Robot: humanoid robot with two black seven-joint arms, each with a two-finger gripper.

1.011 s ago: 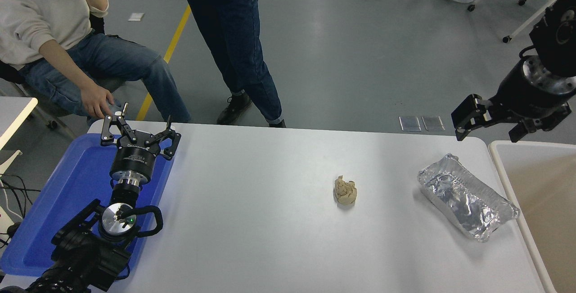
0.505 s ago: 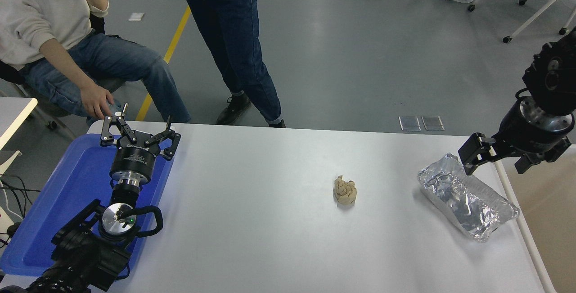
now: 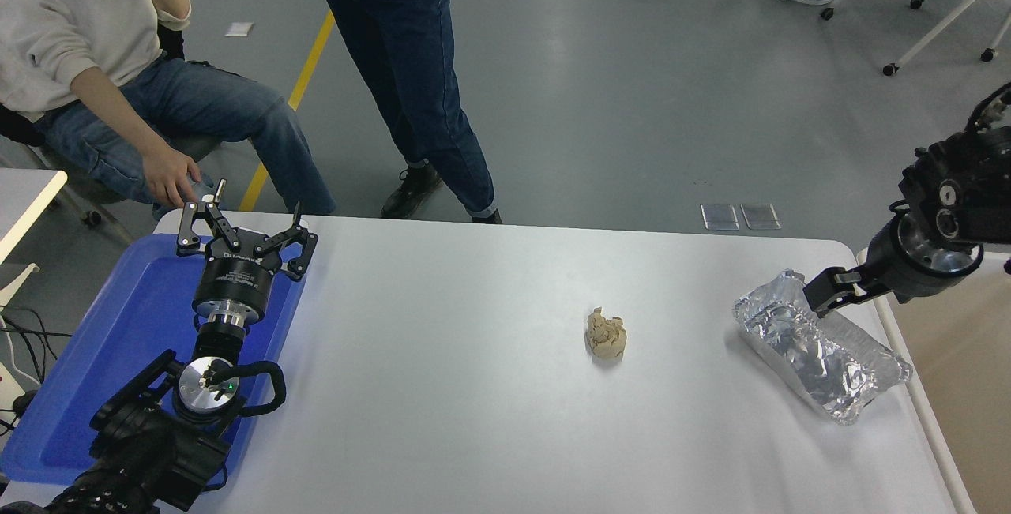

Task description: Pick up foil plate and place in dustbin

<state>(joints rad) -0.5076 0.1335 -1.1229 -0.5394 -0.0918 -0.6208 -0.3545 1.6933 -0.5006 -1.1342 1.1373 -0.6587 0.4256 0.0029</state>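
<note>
A: Quick pass, near to far. Left gripper (image 3: 241,234) is parked at the near left, over the blue tray (image 3: 95,356), jaws spread wide, holding nothing.

B: Task thing?

A: Foil plate (image 3: 821,352) lies flat on the tabletop (image 3: 442,388), right side, angled, its near-right corner just beside the dustbin (image 3: 908,372). Only a strip of cream rim and some tan inside show at the right edge.

B: Anything in the bin?

A: Nothing visible in the bit that shows; most of it is out of frame.

B: Right gripper?

A: Right gripper (image 3: 823,293) comes in from the right edge and sits at the plate's far-left end, right at the foil rim. Can't tell if it touches the foil or hovers just above. Can't tell how the jaws stand either; only one dark block shows from this angle.

B: So progress?

A: Early, I'd say. Plate is not lifted and not in the bin. Reach looks about finished. Left to do: close on the rim, lift, carry right over the cream rim, release.

B: Distractors?

A: Crumpled tan paper wad (image 3: 606,335) mid-tabletop, well apart to the plate's left, not part of this. Farther back, a seated person (image 3: 95,80) at the far left, hand near the tabletop corner, and a standing person (image 3: 411,80) past the far edge.

B: Risk?

A: Thin foil may crumple or slip when pinched; my guess only.
</note>
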